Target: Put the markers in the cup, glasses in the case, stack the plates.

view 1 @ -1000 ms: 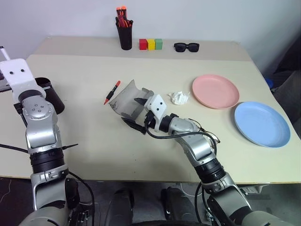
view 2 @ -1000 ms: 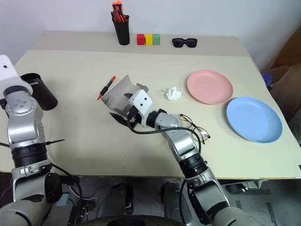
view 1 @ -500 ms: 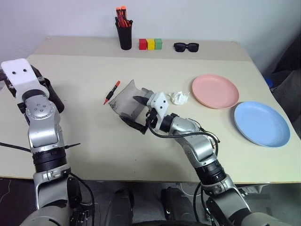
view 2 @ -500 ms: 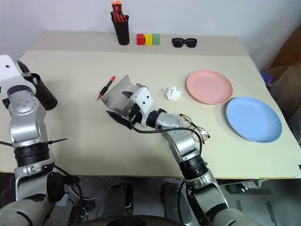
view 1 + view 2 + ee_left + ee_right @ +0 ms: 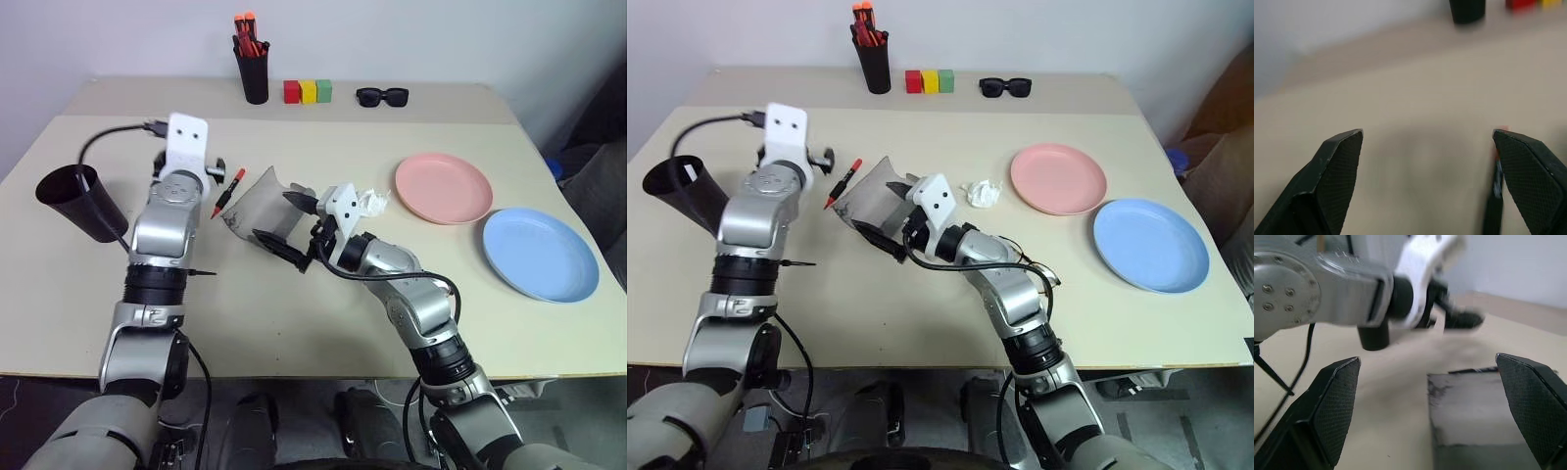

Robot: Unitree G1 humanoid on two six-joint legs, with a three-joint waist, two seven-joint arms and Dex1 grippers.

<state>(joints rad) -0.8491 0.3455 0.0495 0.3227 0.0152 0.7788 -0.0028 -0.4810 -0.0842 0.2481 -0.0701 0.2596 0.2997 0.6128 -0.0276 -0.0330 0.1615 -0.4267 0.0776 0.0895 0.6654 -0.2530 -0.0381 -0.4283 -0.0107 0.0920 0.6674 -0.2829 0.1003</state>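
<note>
- The left gripper (image 5: 1427, 147) stands with its fingers wide apart and empty; the red marker (image 5: 231, 190) lies on the table (image 5: 323, 323) just beside one finger.
- The right gripper (image 5: 1430, 382) is spread wide too, its fingers either side of the open grey case (image 5: 257, 208).
- The black cup (image 5: 80, 202) stands near the table's left edge, well apart from the left gripper.
- The pink plate (image 5: 443, 188) and the blue plate (image 5: 540, 255) lie side by side, unstacked, at the right.

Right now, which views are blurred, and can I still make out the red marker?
Left wrist view: tabletop smeared, red marker just a soft streak beside the gripper's right finger. Right wrist view: left gripper blurred, case soft. Head views: sharp, red marker clear.
</note>
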